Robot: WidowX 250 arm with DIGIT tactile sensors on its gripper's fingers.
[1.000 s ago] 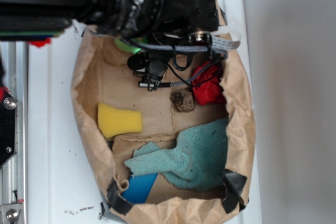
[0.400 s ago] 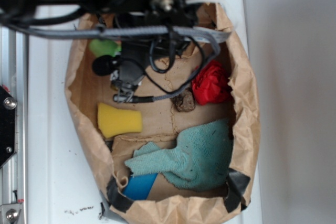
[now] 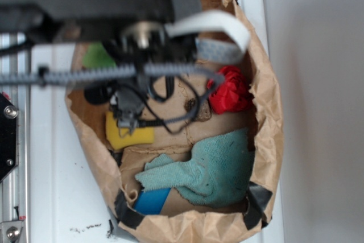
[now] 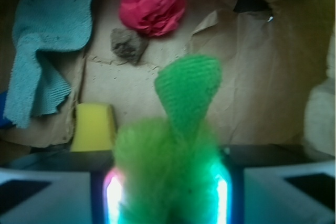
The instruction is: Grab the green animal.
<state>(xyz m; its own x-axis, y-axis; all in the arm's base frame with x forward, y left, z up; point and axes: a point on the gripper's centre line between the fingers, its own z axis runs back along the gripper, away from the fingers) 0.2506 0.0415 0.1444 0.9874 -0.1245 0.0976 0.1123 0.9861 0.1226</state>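
Green fuzz is filling the lower middle of the wrist view: the green animal [image 4: 176, 156] is sitting between the two sides of the tool [image 4: 167, 195], which is clamping on it, and one knitted limb is sticking forward. In the exterior view a part of the animal [image 3: 98, 56] is showing near the top-left rim of the paper bag [image 3: 267, 123], under the arm. One yellow sponge [image 4: 93, 127], one teal cloth [image 4: 47, 40], one red crumpled ball [image 4: 152, 6] and one small brown lump [image 4: 128, 45] are lying on the bag floor. Bare paper is staying open to the right of the animal. The table [image 3: 57, 197] is carrying the bag.
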